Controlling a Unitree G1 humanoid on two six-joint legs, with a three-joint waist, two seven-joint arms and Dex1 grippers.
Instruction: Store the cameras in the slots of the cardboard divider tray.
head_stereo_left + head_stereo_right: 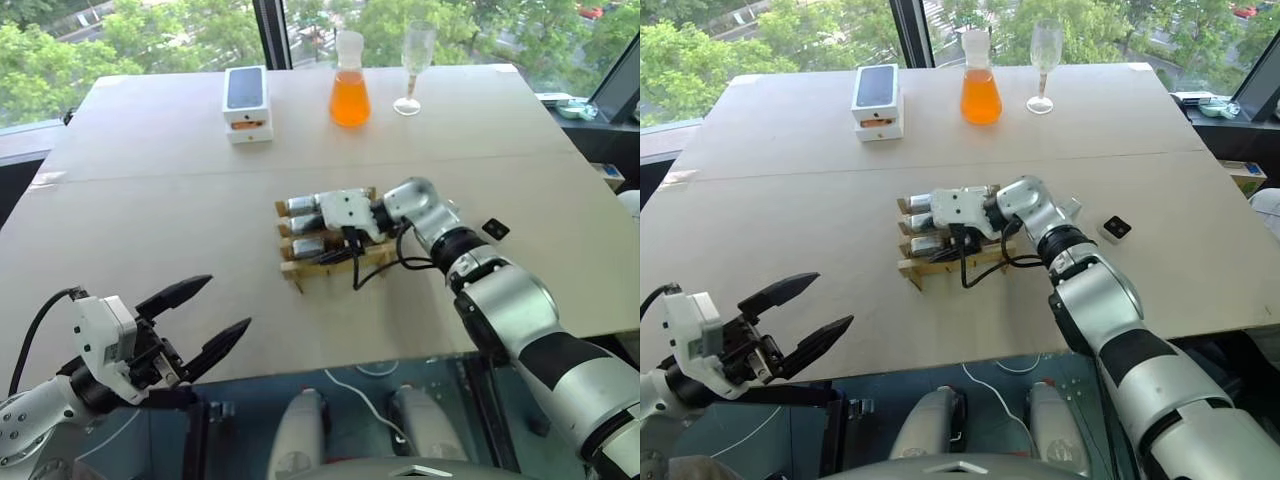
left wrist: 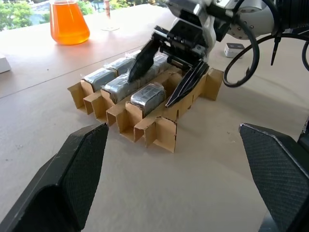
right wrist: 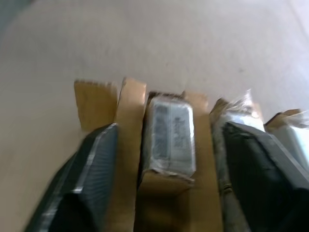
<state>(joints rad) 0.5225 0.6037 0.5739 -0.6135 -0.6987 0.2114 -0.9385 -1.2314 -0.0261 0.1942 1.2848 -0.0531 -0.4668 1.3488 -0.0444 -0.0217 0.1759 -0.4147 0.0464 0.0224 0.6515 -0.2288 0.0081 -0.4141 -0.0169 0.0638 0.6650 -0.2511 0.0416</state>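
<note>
The cardboard divider tray [image 1: 292,270] lies mid-table with silver-grey cameras in its slots: one in the front row [image 2: 147,95], more in the rows behind it [image 2: 120,84] [image 2: 99,76]. My right gripper [image 2: 150,91] reaches down into the tray, open, its black fingers [image 3: 82,179] on either side of the front camera [image 3: 170,133] and apart from it. A whitish camera with a black face [image 1: 495,229] lies on the table to the right of the tray. My left gripper [image 1: 225,304] hangs open and empty at the table's near left edge.
At the far side stand a white phone box [image 1: 247,100], a flask of orange liquid [image 1: 350,90] and a stemmed glass [image 1: 415,65]. A black cable [image 1: 385,268] loops from my right wrist over the tray's right end.
</note>
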